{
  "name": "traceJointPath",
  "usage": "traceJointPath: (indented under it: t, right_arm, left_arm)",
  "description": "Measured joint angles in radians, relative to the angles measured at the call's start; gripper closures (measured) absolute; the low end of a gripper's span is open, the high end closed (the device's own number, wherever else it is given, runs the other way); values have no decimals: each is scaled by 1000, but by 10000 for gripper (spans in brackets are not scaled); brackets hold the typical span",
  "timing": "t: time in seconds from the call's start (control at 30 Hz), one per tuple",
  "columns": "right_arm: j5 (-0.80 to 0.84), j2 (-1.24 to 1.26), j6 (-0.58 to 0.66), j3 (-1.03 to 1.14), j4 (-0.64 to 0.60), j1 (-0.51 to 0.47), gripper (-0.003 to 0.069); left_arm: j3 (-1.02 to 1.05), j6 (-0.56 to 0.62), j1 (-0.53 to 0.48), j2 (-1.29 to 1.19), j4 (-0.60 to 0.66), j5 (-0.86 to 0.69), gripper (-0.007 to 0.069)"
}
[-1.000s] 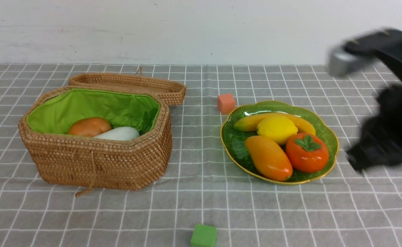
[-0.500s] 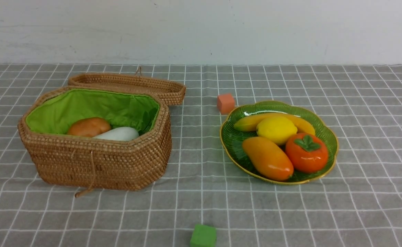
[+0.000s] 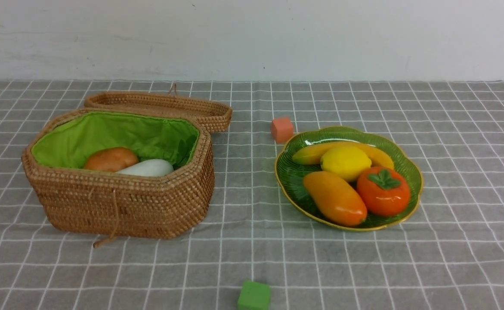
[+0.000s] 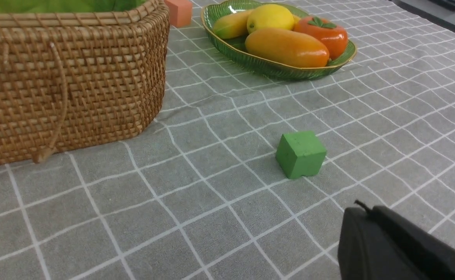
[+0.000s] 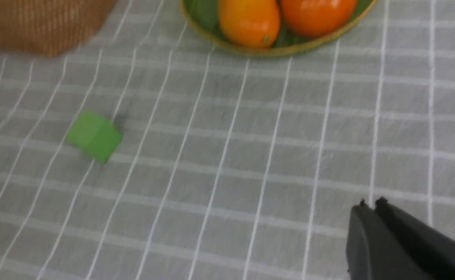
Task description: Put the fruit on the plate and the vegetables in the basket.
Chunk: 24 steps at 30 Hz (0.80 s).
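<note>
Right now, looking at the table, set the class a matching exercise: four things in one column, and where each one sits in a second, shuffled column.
Things:
1. mango
2. potato
3. orange cube
4. green cube

Places:
A. on the cloth just behind the plate
B. inside the basket, beside the radish
C. on the plate, next to the persimmon
D. alone on the cloth at the near edge

Pairs: 1-C, 2-B, 3-A, 4-D

Fruit (image 3: 346, 181) on plate (image 3: 411, 172), right of basket (image 3: 122, 202)
</note>
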State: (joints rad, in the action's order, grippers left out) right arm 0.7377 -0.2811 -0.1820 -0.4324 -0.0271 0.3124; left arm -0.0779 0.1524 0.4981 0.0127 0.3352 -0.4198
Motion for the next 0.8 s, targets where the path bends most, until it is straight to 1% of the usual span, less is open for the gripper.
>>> traceJointPath:
  t: [0.07,0.13,0.17,0.23,0.27,0.47,0.8]
  right_arm:
    - [-116,63,67,79,-24,-94,676]
    - [-213,154,139,219,-57,-180,676]
    - [-244,188,153,267,-62,-206,676]
    - [-267,236,165,335,-62,-225,676]
    - [-298,278,175,420,-62,-246,676]
    - [-343,292,182,447,-50,-251,677]
    - [-351,292,182,448,-43,-251,673]
  left_arm:
    - [0,0,0,0,0,0,638]
    - [0,0,0,0,0,0,638]
    - [0,0,0,0,0,0,638]
    - [0,0,0,0,0,0,638]
    - [0,0,0,0,-1,-2,638]
    - [0,0,0,2,0,-16,638]
    - [0,0,0,2,-1,-25,638]
